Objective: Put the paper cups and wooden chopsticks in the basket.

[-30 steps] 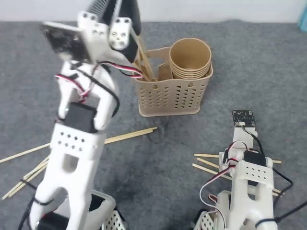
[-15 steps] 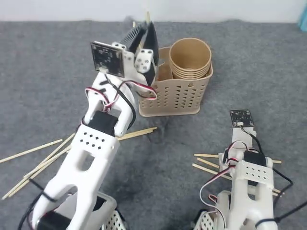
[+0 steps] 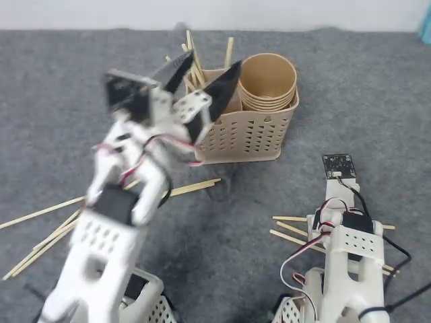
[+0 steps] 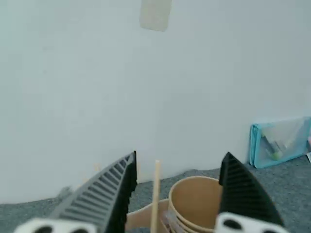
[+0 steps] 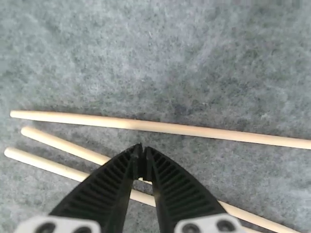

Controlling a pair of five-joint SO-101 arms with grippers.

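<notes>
The tan basket (image 3: 246, 138) stands at the back centre with a stack of paper cups (image 3: 267, 79) in its right half and several wooden chopsticks (image 3: 191, 55) leaning upright in its left half. My left gripper (image 3: 202, 75) is open just at the basket's left front, nothing between its fingers. In the left wrist view the open gripper (image 4: 180, 156) frames one upright chopstick (image 4: 156, 194) and the cups (image 4: 194, 200). My right gripper (image 5: 141, 147) is shut and empty, hovering low over three chopsticks (image 5: 160, 127) lying on the carpet.
Loose chopsticks lie on the grey carpet at the left (image 3: 40, 235), in front of the basket (image 3: 194, 186), and beside the right arm (image 3: 296, 225). The right arm (image 3: 347, 245) sits folded at the front right. A blue pouch (image 4: 279, 143) lies by the wall.
The left gripper came down from above the basket, opened and drew back toward the front left. The chopsticks it held now stand in the basket. The right arm stayed still.
</notes>
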